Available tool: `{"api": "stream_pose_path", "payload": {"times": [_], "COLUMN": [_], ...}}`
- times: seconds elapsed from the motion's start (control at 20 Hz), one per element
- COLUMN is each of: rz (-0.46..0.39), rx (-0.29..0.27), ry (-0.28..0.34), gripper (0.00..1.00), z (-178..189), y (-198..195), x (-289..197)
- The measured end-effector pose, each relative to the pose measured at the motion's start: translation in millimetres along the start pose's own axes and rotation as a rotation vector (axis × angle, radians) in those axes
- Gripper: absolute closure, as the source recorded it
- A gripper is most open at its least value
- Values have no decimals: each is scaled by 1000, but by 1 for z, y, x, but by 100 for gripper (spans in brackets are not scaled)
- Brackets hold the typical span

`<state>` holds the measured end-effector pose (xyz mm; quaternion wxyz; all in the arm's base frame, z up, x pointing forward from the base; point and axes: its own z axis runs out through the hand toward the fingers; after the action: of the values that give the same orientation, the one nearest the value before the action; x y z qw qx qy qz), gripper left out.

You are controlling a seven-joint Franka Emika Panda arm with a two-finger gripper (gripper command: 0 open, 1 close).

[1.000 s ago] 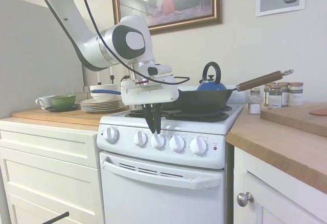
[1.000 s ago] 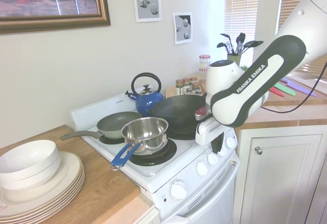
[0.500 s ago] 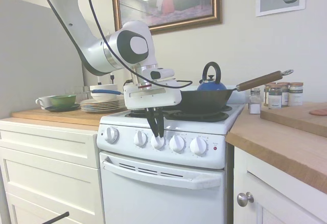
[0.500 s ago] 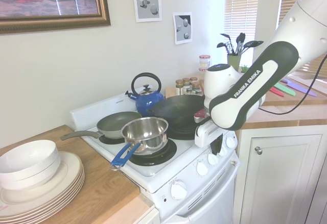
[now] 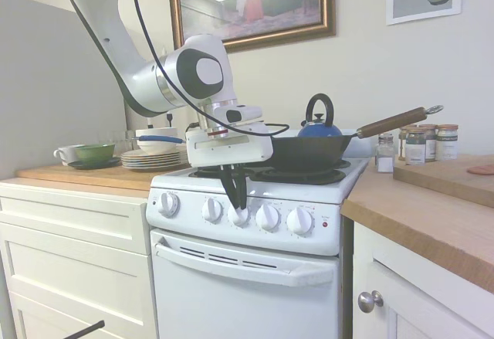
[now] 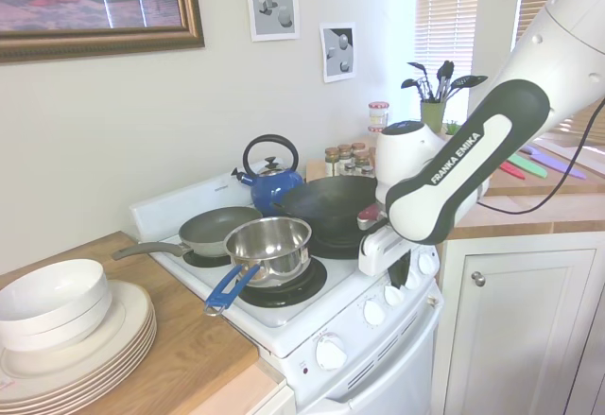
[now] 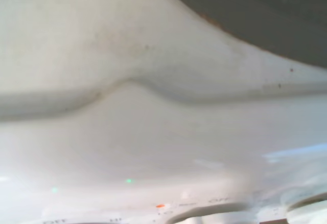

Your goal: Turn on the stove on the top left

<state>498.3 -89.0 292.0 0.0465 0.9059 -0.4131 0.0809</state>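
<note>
Stove: five knobs; gripper jaws narrow, at middle knob; three pans.

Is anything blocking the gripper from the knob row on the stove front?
Nothing visible. The gripper hangs straight over the middle knob of the stove, fingertips right at it. The wok and pots sit behind, on the burners.

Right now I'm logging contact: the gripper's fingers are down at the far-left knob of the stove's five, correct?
Not quite. In the first exterior view the gripper comes down at the third knob of five from that view's left, the middle one, on the stove. The far-left knob stands clear.
</note>
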Motion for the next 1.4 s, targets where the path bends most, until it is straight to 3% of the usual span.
{"api": "stream_pose_path", "payload": {"times": [0.85, 1.4], "rz": [-12, 54], "rx": [8, 64], "ry": [-13, -75], "gripper": [100, 100], "z": [-1, -1], "y": [-19, -7], "x": [-17, -4]}}
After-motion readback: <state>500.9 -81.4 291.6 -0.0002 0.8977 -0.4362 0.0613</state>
